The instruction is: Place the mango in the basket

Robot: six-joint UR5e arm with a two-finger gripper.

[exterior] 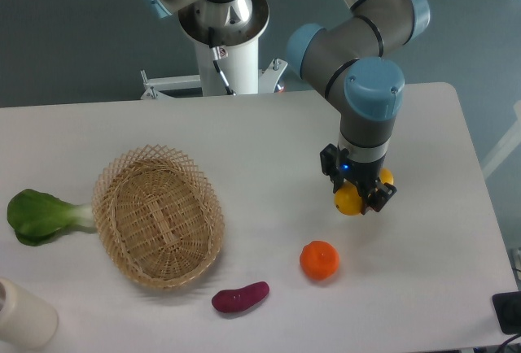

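Observation:
The yellow mango [349, 201] lies on the white table at the right, mostly hidden under my gripper [358, 194]. The black fingers stand on either side of the mango and look closed on it; only its lower left end and a bit at the right show. I cannot tell if it is lifted off the table. The oval tan wicker basket [159, 216] sits at the left of the table, empty, well apart from the gripper.
A round orange fruit [319, 259] lies just below and left of the gripper. A purple oblong vegetable [240, 297] lies near the front edge. A green leafy vegetable [41, 215] touches the basket's left side. A white cylinder [23, 314] stands at the front left corner.

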